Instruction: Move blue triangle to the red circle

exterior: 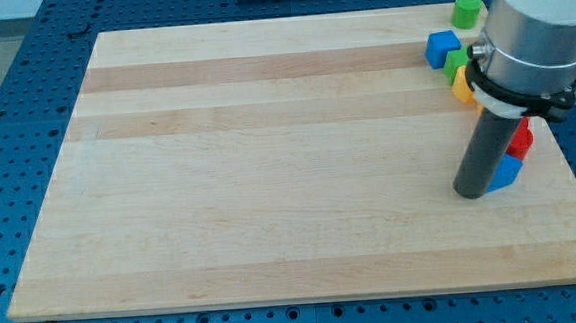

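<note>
- Resting near the right edge of the surface [269, 183], a little below its middle, the blue triangle [506, 172] lies half hidden behind the rod, so only its right part shows.
- My tip [471, 192] sits on the wood just at the blue triangle's left side, apparently touching it, though the rod covers the contact itself.
- There is no gripper on this arm, only the rod, so nothing opens, closes or clamps; any handling is a push.
- The red circle [522, 137] stands just above the blue triangle, toward the top-right corner, touching it or nearly so; only a sliver of red shows beside the rod.
- Judging by looks, the blue triangle is a small rigid block, light and quick to slide on smooth wood.
- A push belongs square on a flat face, near its middle; off-centre contact would likely spin it or let it slip off the round rod.
- Further up the right edge cluster a yellow block [461, 86], a green block [456, 63], a blue cube [442, 48] and a green cylinder [467, 10] near the top-right corner.
- The task looks close to done, if not done.
</note>
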